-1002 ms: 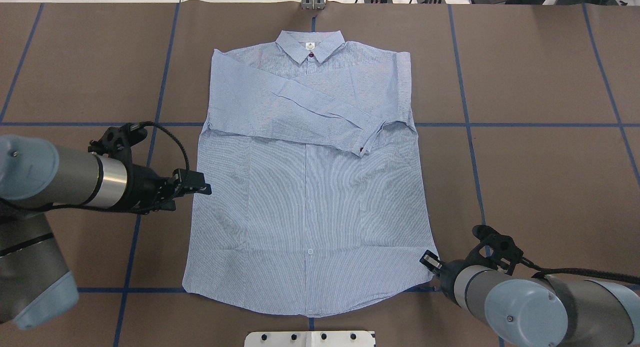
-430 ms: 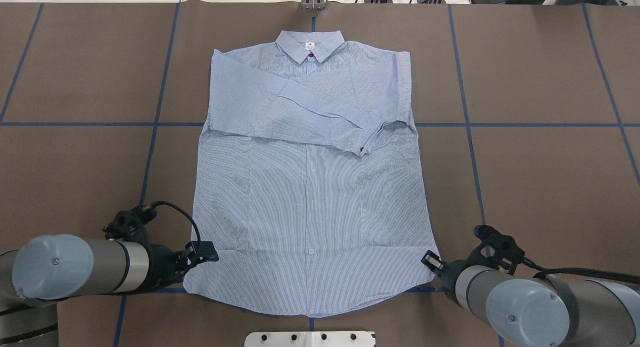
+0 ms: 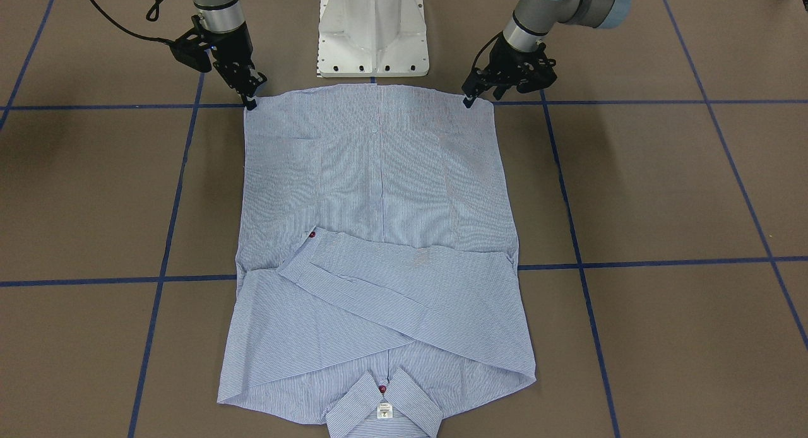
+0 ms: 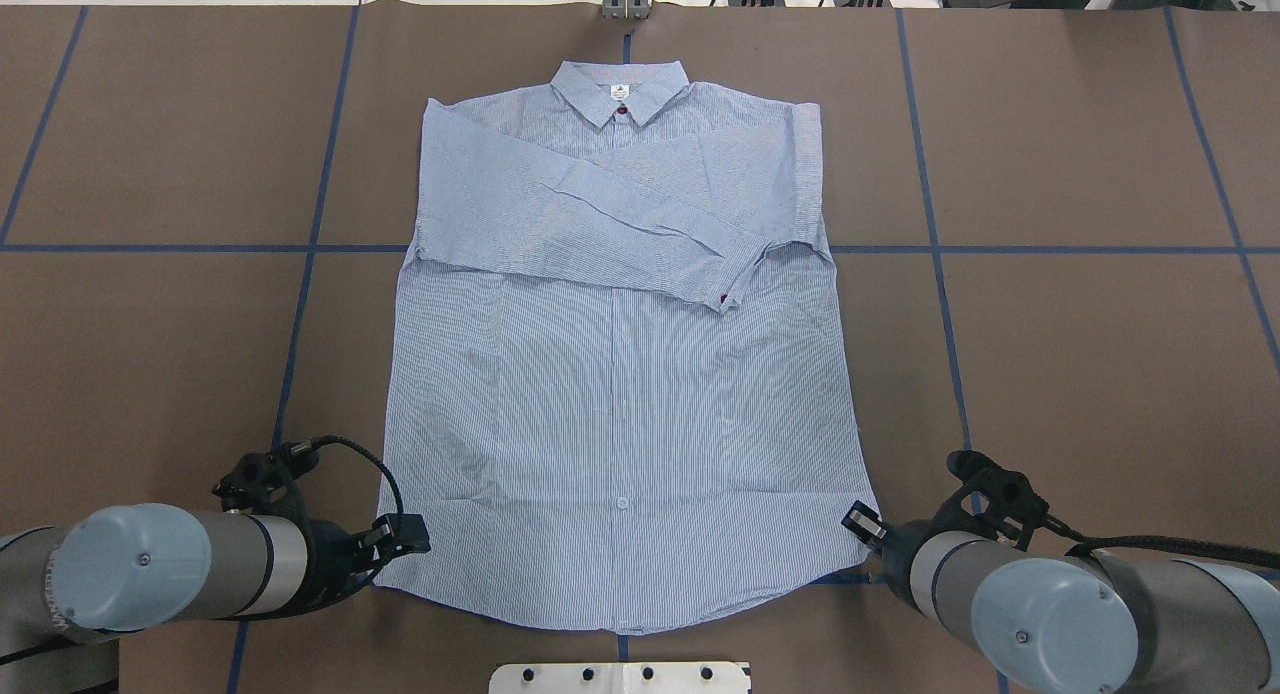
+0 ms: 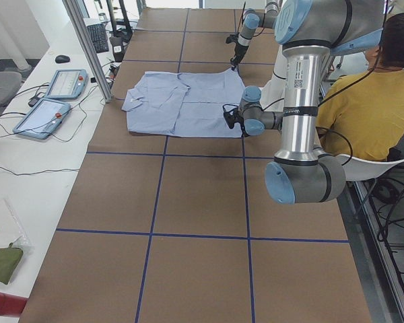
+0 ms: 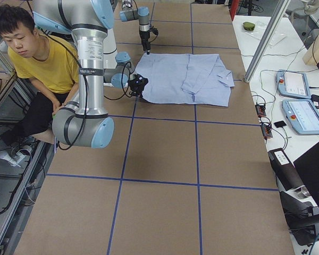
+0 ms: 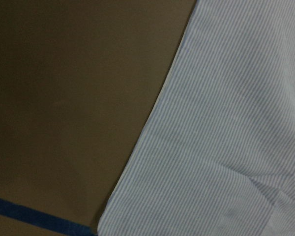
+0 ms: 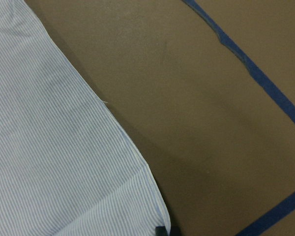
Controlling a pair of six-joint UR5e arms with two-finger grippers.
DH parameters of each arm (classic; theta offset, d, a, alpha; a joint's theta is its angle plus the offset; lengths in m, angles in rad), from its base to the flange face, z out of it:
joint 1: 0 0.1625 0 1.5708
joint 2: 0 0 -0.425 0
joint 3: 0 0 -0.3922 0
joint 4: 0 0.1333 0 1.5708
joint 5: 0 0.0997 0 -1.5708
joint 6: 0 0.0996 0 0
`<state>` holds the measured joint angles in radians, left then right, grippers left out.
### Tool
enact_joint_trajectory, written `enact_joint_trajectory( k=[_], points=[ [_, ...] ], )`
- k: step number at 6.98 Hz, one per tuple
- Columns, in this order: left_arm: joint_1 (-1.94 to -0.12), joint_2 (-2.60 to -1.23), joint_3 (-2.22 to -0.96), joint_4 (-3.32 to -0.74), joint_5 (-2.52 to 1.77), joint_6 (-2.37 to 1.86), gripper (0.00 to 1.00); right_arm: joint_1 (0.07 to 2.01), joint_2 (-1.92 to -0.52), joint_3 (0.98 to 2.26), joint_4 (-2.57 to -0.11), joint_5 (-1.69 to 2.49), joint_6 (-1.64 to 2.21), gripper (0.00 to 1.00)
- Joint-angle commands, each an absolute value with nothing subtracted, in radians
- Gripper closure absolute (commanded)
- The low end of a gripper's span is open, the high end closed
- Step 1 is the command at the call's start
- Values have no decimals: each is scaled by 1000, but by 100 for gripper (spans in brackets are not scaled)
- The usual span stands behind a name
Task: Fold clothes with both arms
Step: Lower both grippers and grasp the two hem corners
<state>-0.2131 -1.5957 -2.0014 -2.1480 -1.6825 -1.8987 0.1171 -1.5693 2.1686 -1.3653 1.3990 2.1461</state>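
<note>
Light-blue striped button shirt [image 4: 620, 404] lies flat by the brown bench [image 4: 1050, 374]'s robot-side edge. The black left gripper [image 4: 405, 536] and right gripper [image 4: 858, 522] sit at its hem corners, likely for folding. The right one is clamped on the cloth, the left one is open.

The right gripper [image 4: 858, 522] sits in sight beyond its own wrist in the overhead view. Both there and at the left gripper [image 4: 405, 534], the fingertips at the shirt's [image 4: 620, 404] hem corners are small in the picture. The left wrist view of cloth and table [image 7: 64, 98] is dim and soft, the front view's lower edge cuts the collar [image 3: 384, 408], the overhead's lower edge cuts the base [image 4: 620, 676], and the label's [image 4: 619, 92] print is too small to read.
</note>
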Motion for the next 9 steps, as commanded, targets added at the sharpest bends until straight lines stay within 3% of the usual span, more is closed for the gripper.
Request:
enact_joint_trajectory(
  k=[1, 3, 4, 5, 6, 7, 9],
  points=[
    [-210, -1588, -1991, -2140, -1680, -1899, 13, 117, -1569, 2169, -1365, 1399, 2146, 100],
    [-210, -1588, -1985, -2140, -1680, -1899, 24, 117, -1568, 2168, -1365, 1399, 2146, 100],
    [-210, -1589, -1985, -2140, -1680, -1902, 37, 117, -1569, 2168, -1365, 1399, 2146, 100],
    [-210, -1588, -1983, -2140, -1678, -1904, 60, 117, -1569, 2168, -1365, 1399, 2146, 100],
    [-210, -1583, -1985, -2137, -1661, -1904, 75, 117, -1568, 2168, -1365, 1399, 2146, 100],
    [-210, -1583, -1985, -2135, -1658, -1904, 100, 117, -1568, 2168, -1365, 1399, 2146, 100],
    [-213, -1554, -2032, -2135, -1658, -1922, 100, 117, -1568, 2172, -1365, 1399, 2148, 100]
  ],
)
